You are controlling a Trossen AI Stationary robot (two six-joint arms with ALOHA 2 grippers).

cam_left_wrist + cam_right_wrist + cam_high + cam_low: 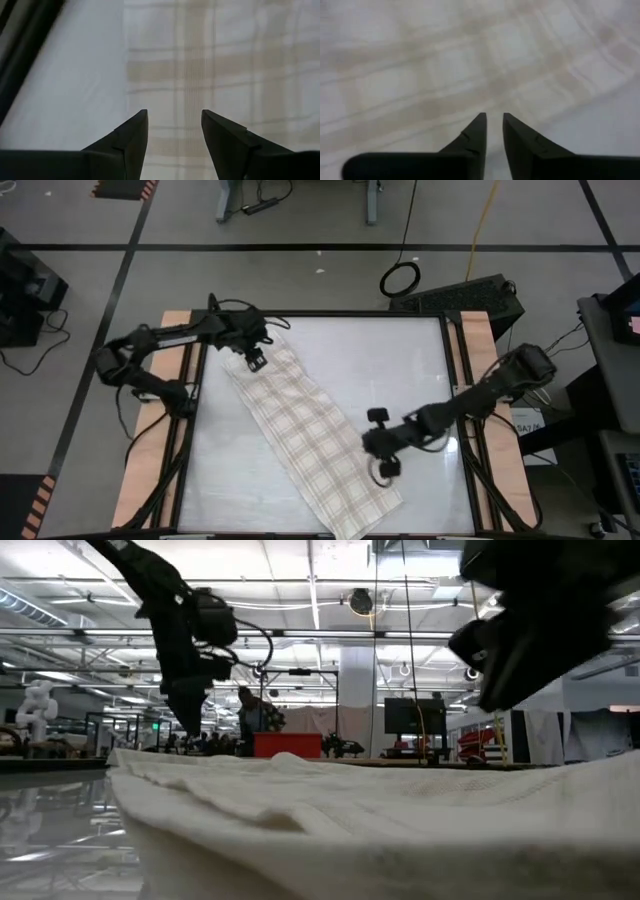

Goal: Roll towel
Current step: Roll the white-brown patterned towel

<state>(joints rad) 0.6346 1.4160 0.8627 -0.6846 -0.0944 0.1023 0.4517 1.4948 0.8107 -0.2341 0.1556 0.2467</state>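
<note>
Surface (pixel 420 370) is a pale white panel with wooden side strips, both arms reaching in over it. The towel (pixel 305 435) lies flat and unrolled on it, a long strip running diagonally from the far left part of the surface down to the near edge right of centre, cream with a tan plaid grid; from the low view its near end (pixel 380 830) sits slightly rumpled, filling the foreground. Left arm comes in from the left side strip and reaches over the far end of the towel; left gripper (pixel 254 360) hangs just above that far end, close to the towel's edge, jaws apart by a moderate gap, nothing between them, plaid cloth and bare surface visible past its fingers (pixel 131 142). Right arm comes in from the right side strip, angled toward the middle; right gripper (pixel 385 467) sits at the right-hand long edge of the towel toward its near end, jaws nearly closed with only a narrow slit between the fingertips (pixel 476 137), nothing visibly pinched; the tips are clear above the cloth. Beyond the surface: workshop floor, black cable loop (pixel 400 278) lying on it.
</note>
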